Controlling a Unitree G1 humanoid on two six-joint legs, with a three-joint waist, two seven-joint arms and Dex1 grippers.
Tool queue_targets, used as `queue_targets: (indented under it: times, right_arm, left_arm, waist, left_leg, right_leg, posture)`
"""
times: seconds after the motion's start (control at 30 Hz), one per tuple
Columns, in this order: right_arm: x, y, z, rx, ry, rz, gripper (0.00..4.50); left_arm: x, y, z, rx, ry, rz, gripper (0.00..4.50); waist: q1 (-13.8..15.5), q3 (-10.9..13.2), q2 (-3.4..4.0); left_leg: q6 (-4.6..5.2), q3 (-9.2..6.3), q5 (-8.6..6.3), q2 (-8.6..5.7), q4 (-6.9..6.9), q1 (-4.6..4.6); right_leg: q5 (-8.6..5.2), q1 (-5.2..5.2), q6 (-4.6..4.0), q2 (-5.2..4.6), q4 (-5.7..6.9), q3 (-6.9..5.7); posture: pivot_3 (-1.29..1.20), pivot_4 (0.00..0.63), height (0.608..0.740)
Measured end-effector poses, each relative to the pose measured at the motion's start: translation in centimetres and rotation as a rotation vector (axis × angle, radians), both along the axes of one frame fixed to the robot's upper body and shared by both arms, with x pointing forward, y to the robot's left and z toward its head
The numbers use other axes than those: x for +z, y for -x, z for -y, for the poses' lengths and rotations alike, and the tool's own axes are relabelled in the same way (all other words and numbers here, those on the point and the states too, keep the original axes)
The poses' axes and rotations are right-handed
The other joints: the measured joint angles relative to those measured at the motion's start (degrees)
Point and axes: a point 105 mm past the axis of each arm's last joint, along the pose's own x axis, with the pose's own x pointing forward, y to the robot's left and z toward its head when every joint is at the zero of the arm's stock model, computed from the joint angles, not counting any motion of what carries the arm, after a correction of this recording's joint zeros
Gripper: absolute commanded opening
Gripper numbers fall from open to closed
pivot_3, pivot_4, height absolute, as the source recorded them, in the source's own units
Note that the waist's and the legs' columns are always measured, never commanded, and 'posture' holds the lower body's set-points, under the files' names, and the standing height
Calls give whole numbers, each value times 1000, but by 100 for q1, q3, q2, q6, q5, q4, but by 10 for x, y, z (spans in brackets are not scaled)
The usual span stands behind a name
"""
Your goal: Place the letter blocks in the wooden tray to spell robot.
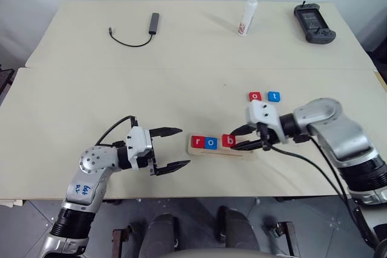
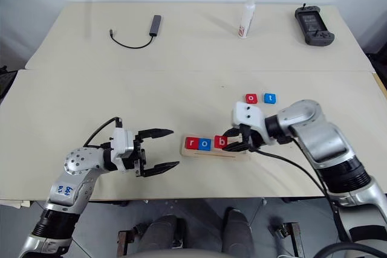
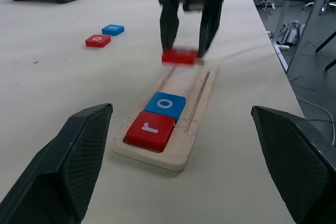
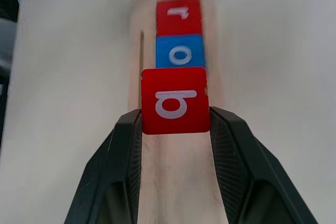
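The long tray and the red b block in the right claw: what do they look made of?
Long pale wooden tray: looks like unfinished light wood, matte, with a routed groove. Red rounded-square b block: probably smooth plastic or painted wood, even colour, white printed letter; can't tell which.

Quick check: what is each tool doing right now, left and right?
Left tool: open, holding nothing, beside the wooden tray.
Right tool: shut on the red b block, over the tray next to the blue o block.

White "r", "o", "b" on tray blocks [image 4: 179, 16]; "o", "t" on loose blocks [image 1: 256, 96].
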Motion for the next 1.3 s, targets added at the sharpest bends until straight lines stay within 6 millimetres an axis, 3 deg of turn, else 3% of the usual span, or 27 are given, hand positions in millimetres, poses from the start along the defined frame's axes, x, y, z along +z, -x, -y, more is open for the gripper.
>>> queue_targets:
  times: [0.17,0.47,0.73,0.83,1.17,1.2,1.3]
  right_arm:
    - [-6,-4,-6,-17,-1,4,1462]
    - [-9,-3,-4,-27,15,-13,4478]
    - [9,3,-3,-14,2,41,4478]
    - [11,10,-10,1,-24,35,3873]
    - [-4,12,-30,-7,-50,25,281]
    - [-7,14,-31,0,-46,19,20]
    - [-12,15,-32,10,-29,19,20]
  left_arm:
    - [-1,0,-1,9,0,-4,4500]
    - [0,-2,-1,28,6,1,4500]
    - [0,-1,2,21,14,-2,4500]
    - [0,-1,2,19,16,0,4500]
    - [1,-2,2,15,12,2,4500]
    - [1,-2,2,14,11,2,4500]
    - [2,-2,3,9,9,6,4500]
  waist:
    - [-3,0,0]
    - [-2,0,0]
    - [-4,0,0]
    - [-2,0,0]
    - [-1,0,0]
    - [-1,0,0]
    - [-7,0,0]
  left_leg:
    - [0,0,0,0,0,1]
    - [0,0,0,0,0,1]
    - [0,0,0,1,-1,1]
    - [0,-1,0,1,0,1]
    - [0,-1,0,0,-1,1]
    - [0,-1,0,0,-1,0]
    - [0,0,0,0,-1,1]
  right_leg:
    - [0,0,0,0,1,-1]
    - [0,0,0,0,1,-1]
    - [0,0,0,0,0,0]
    - [0,1,0,0,0,0]
    - [0,0,0,0,0,0]
    - [0,0,0,0,0,0]
    - [0,0,0,0,1,0]
  posture:
    - [0,150,740]
    - [0,150,740]
    - [0,150,740]
    - [0,150,740]
    - [0,150,740]
    - [0,150,740]
    - [0,150,740]
